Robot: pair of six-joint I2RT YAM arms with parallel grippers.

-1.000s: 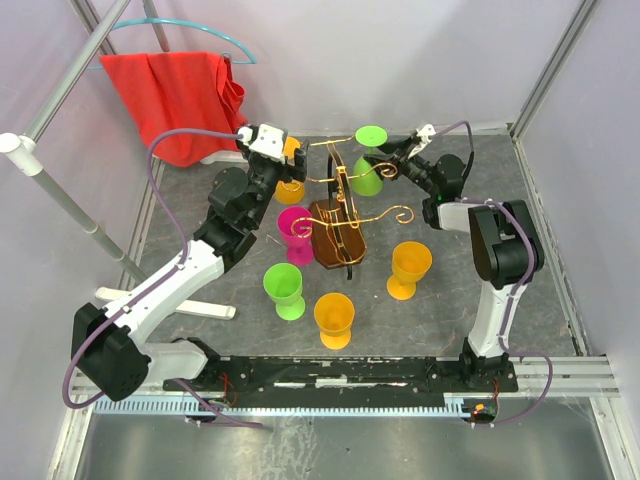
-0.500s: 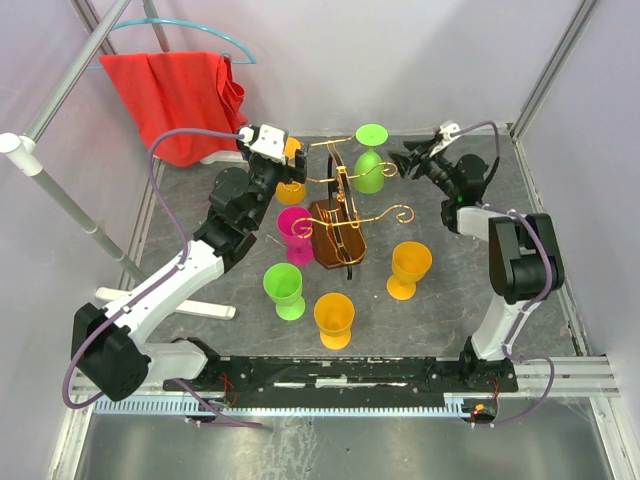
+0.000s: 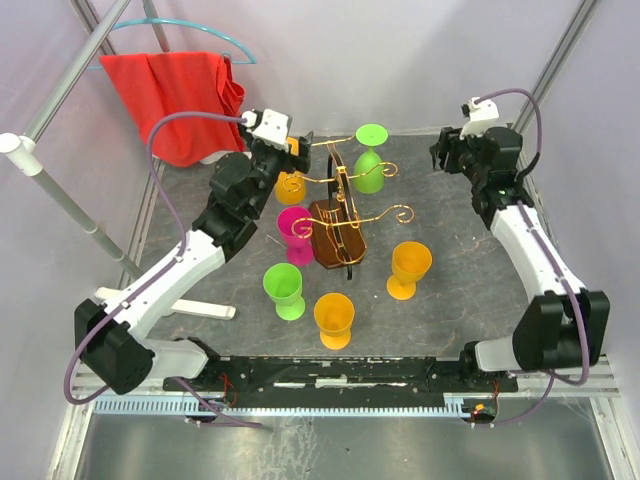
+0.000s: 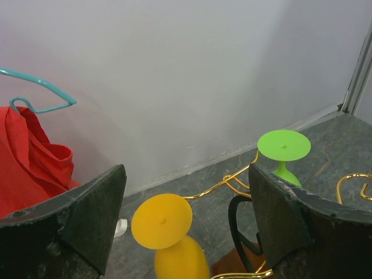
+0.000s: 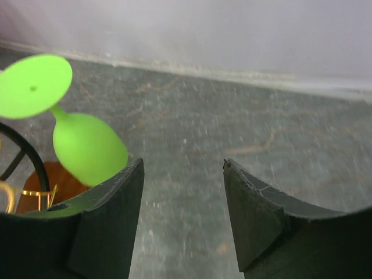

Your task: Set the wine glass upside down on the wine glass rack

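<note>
Hanging glasses upside down on the rack (image 3: pixel 338 225): both grippers are empty, and two glasses are already up at upper centre.
Left gripper (image 3: pixel 298 148) hovers with jaws wide apart just above the hung orange glass (image 4: pixel 161 221), which is foot up on a gold arm at upper centre-left. Right gripper (image 3: pixel 442 152) sits in the upper right, jaws parted on nothing, well apart from the hung green glass (image 3: pixel 370 165). A standing green glass (image 3: pixel 283 290) and two standing orange glasses (image 3: pixel 334 318) wait in the lower centre. They look like moulded plastic: probably light, stiff, smooth enough to slip, and not very breakable. The best hold is likely across the bowl or on the stem just below it, leaving the foot free to slide over the wire.
</note>
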